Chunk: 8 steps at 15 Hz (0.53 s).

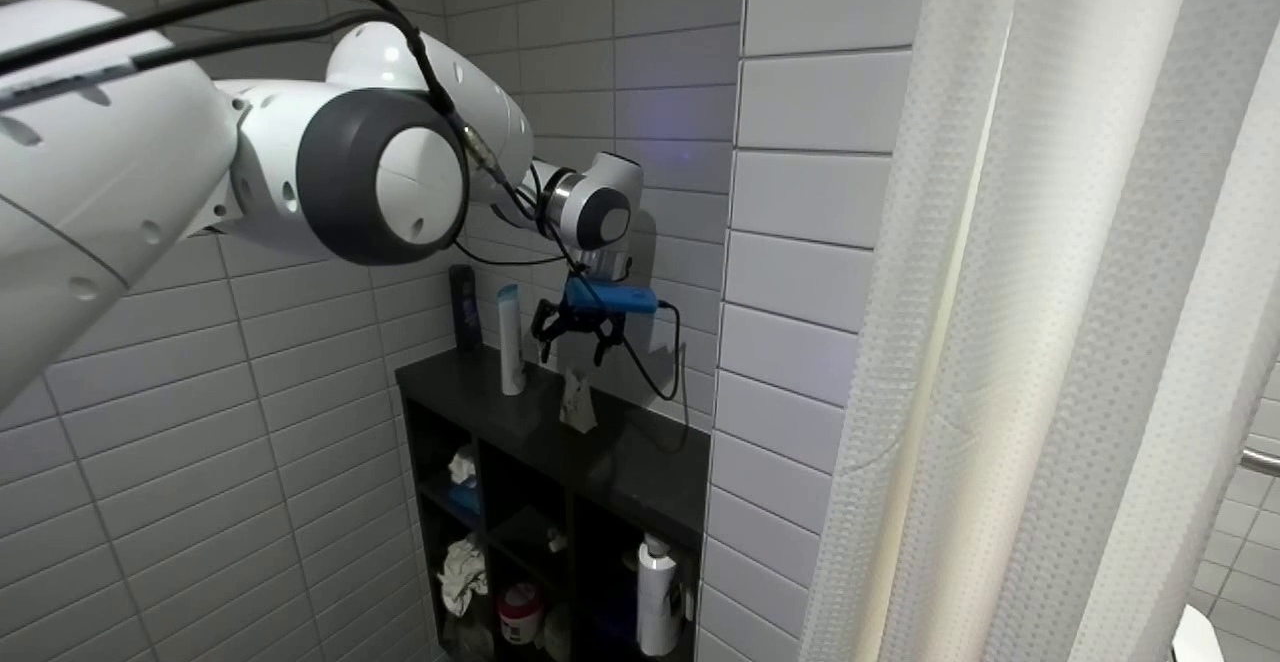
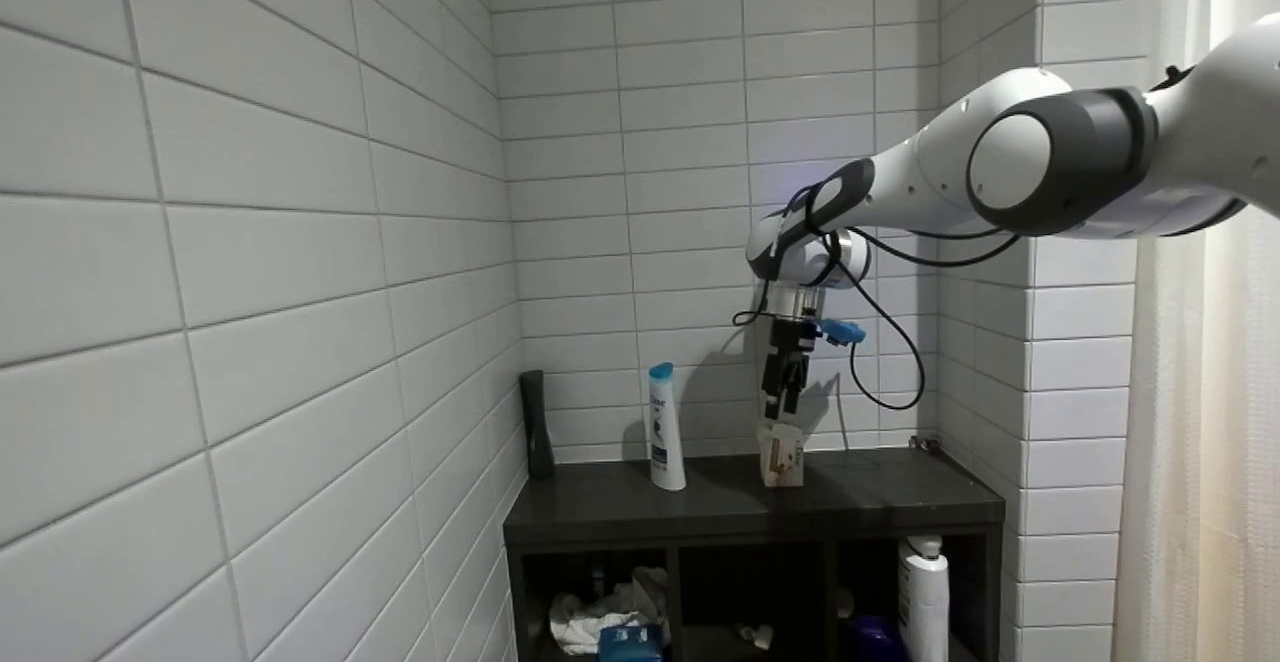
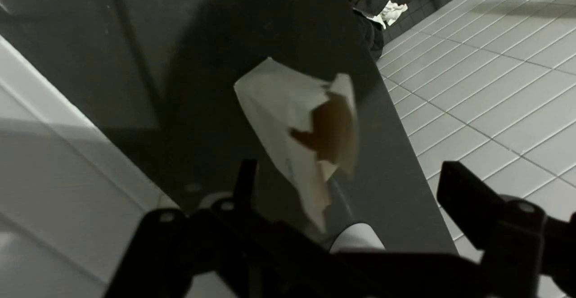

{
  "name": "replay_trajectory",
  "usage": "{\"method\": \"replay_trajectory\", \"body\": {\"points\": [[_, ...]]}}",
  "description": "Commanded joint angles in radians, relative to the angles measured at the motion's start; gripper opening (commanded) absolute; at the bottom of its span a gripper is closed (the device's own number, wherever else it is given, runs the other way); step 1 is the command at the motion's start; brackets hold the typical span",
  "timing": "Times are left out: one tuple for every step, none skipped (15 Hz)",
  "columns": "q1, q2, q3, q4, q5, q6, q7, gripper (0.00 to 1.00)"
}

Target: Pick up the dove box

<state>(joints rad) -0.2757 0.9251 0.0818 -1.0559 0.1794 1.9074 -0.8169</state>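
Note:
The dove box, a small torn white carton with a brown inside, stands on the dark shelf top in both exterior views [image 1: 578,404] [image 2: 782,458]. In the wrist view the box [image 3: 281,104] shows its ragged open top, blurred at one edge. My gripper is open and points down just above the box in both exterior views [image 1: 572,355] [image 2: 781,409]. In the wrist view my gripper [image 3: 348,169] has its fingers wide apart with nothing between them. The box appears ahead of the fingertips, nearer the left finger.
A white bottle with a blue cap [image 2: 665,432] stands beside the box on the shelf top [image 2: 890,477]. A black bottle [image 2: 537,427] stands in the corner. Tiled walls [image 2: 690,192] close in behind and beside. Lower compartments hold cloths [image 1: 463,574] and a white bottle [image 1: 656,597].

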Motion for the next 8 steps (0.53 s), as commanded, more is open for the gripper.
{"method": "replay_trajectory", "body": {"points": [[0.006, -0.027, -0.008, -0.011, -0.018, -0.005, 0.012, 1.0], [0.007, -0.031, -0.01, -0.014, -0.019, -0.004, 0.015, 1.0], [0.008, -0.037, -0.012, -0.018, -0.021, -0.001, 0.018, 1.0], [0.01, -0.044, -0.015, -0.022, -0.024, 0.001, 0.021, 1.0], [0.012, -0.048, -0.017, -0.025, -0.025, 0.003, 0.023, 1.0], [0.01, -0.049, -0.016, -0.024, -0.021, 0.002, 0.021, 1.0], [0.006, -0.051, -0.01, -0.026, -0.014, 0.008, 0.012, 1.0], [0.003, -0.054, -0.006, -0.031, -0.008, 0.021, 0.005, 1.0]]}}
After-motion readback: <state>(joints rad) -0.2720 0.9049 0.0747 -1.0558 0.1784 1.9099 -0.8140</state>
